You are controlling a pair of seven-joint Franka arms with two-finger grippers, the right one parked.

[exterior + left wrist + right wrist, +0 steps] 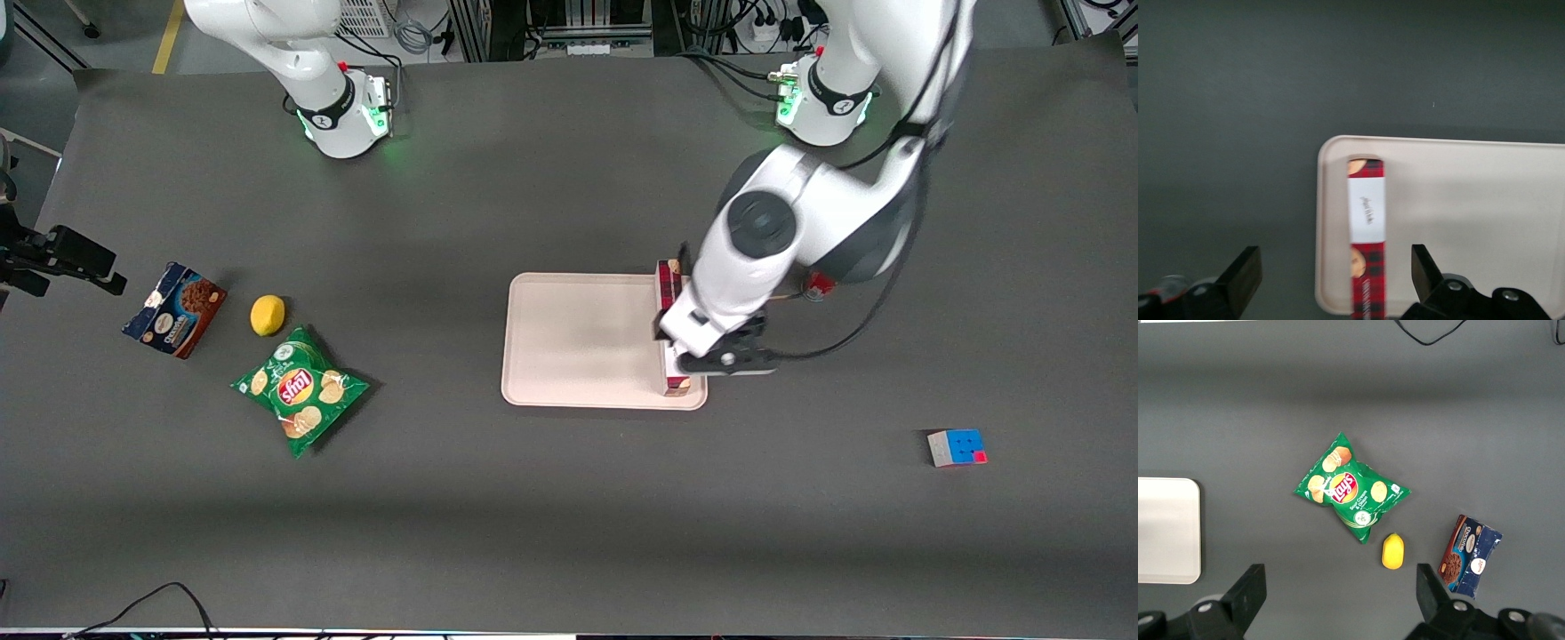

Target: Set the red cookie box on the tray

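Observation:
The red cookie box [669,283] is a long plaid carton. It rests on its narrow side on the pale pink tray [578,338], along the tray's edge toward the working arm's end. In the left wrist view the box [1367,220] shows its white label strip, lying just inside the tray [1471,213] rim. My left gripper [692,356] hovers over the box's middle. The gripper [1335,267] is open; its fingers [1245,270] stand wide apart on either side of the box and touch nothing. The arm hides the box's middle in the front view.
A small red bottle [820,284] stands beside the tray under the arm. A colour cube [957,447] lies nearer the front camera. Toward the parked arm's end lie a green chips bag [300,388], a lemon [268,315] and a blue-and-brown cookie box [175,308].

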